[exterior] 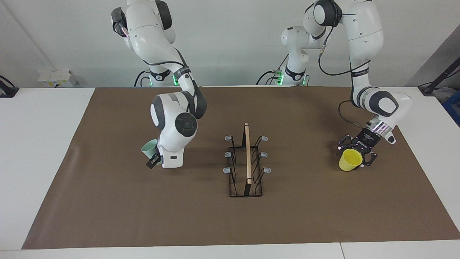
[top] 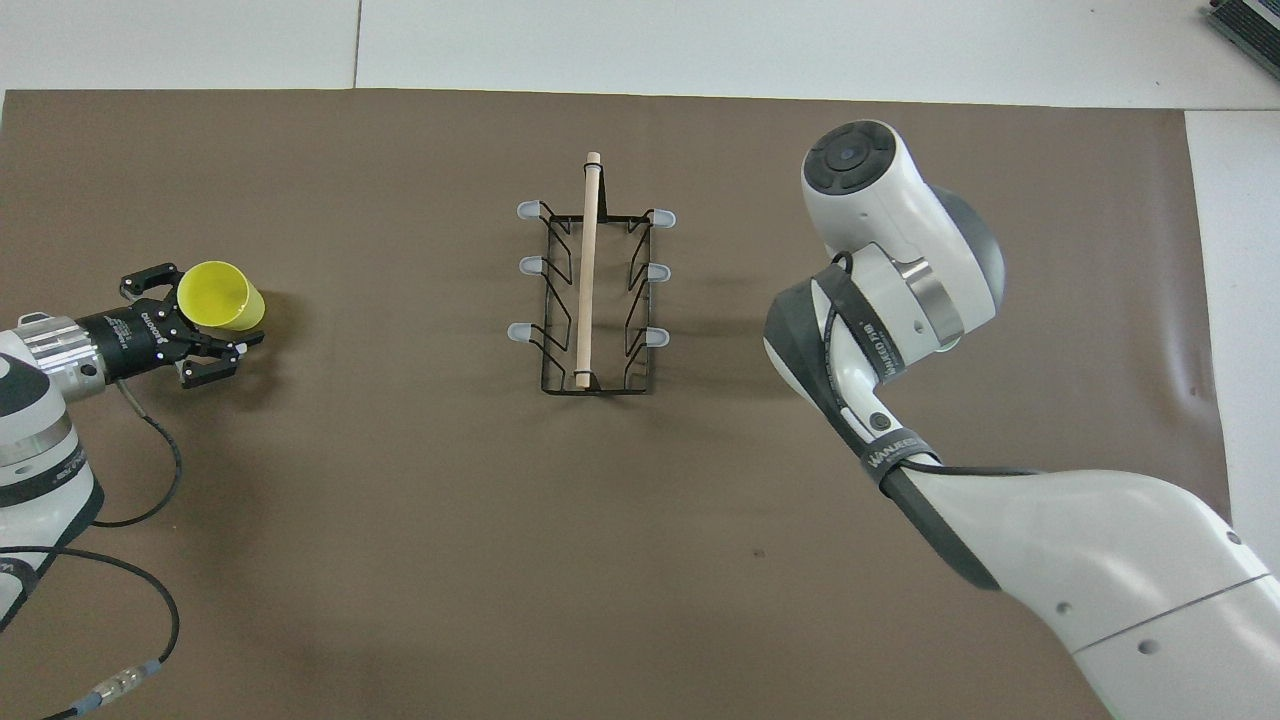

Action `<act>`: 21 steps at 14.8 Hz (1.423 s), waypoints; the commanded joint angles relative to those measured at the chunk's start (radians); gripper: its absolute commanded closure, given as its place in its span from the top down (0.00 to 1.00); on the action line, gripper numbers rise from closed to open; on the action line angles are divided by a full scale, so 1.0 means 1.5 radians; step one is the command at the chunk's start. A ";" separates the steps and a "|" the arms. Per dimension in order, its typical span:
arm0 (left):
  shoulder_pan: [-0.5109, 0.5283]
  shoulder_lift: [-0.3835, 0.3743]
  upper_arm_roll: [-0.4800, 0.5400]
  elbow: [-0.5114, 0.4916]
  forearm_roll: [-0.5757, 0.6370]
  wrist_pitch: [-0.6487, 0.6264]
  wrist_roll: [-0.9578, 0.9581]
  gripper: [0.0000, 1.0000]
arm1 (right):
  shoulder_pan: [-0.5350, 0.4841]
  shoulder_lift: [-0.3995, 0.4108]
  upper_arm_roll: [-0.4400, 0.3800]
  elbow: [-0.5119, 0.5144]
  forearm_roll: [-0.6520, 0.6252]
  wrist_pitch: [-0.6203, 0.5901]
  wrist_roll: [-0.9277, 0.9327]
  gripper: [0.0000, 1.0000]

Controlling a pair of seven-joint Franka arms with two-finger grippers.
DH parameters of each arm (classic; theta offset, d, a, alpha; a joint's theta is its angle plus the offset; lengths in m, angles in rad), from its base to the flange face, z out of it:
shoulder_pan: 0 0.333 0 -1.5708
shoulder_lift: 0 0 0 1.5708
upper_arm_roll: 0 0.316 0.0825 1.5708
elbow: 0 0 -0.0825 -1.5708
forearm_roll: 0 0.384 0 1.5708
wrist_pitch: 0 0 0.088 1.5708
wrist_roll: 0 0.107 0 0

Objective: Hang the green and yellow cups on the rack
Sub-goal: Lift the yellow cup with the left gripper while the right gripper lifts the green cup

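The right gripper (exterior: 153, 160) pinches the green cup (exterior: 148, 148) over the mat (exterior: 309, 216). The left gripper (exterior: 354, 154) straddles the yellow cup (exterior: 349, 160); its grip is unclear. The rack (exterior: 246, 163) stands between them.

Little lettering shows — white print runs along the black band on the right arm (top: 885, 455) in the overhead view, too small to read with certainty. Another white mark sits on the black body of the left gripper (top: 200, 335) — likewise illegible.
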 commanded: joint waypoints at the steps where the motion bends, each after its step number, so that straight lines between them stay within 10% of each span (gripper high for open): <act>1: -0.018 -0.021 0.005 -0.029 -0.020 0.032 0.019 0.31 | -0.041 -0.066 0.009 -0.021 0.058 0.011 -0.003 0.00; 3: -0.029 -0.024 0.006 -0.028 -0.020 0.036 0.023 0.00 | -0.057 -0.088 0.009 -0.020 0.096 0.011 0.003 0.00; 10: -0.046 -0.062 0.009 0.013 0.010 0.064 0.020 0.00 | -0.091 -0.162 0.009 -0.021 0.268 0.076 -0.009 0.00; 16: -0.056 -0.093 0.007 0.097 0.229 0.053 0.012 0.00 | -0.103 -0.233 0.009 -0.060 0.392 0.109 -0.011 0.00; 21: -0.076 -0.114 -0.008 0.164 0.463 0.010 -0.024 0.00 | -0.090 -0.290 0.009 -0.189 0.489 0.289 -0.011 0.00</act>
